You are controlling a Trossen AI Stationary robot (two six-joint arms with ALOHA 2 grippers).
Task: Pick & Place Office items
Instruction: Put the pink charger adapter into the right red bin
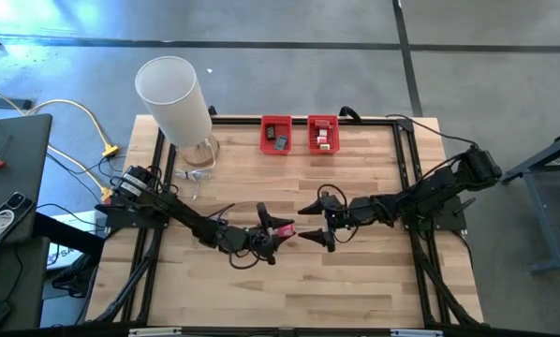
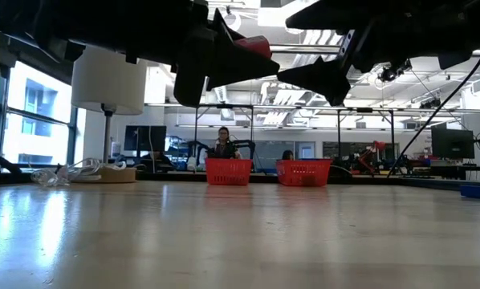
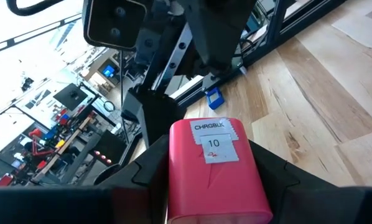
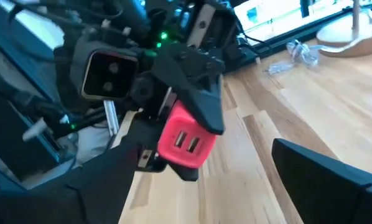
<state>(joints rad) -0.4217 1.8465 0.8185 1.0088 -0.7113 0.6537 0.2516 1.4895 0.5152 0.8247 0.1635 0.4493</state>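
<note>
The left gripper [image 1: 278, 232] is clamped on a red charger block [image 3: 214, 171], one dark finger [image 3: 150, 168] pressed to each long side. The block's long axis runs out along the fingers, and its free end, with two USB slots [image 4: 186, 142], points at the right gripper [image 1: 319, 227]. A white label reading "10" faces the left wrist camera. The block is held in the air above the table's middle, clear of the wood.

The right gripper hangs just beside it with its jaws spread wide and holding nothing; the block's tip sits close to that opening, apart from both fingers.

Below is a pale wooden tabletop [image 1: 355, 187]. Two red bins [image 1: 276, 134] stand side by side at the far edge, a tall white cylinder [image 1: 172, 98] at the far left corner. In the low view, a person [image 2: 223, 143] sits in the room behind the bins.
</note>
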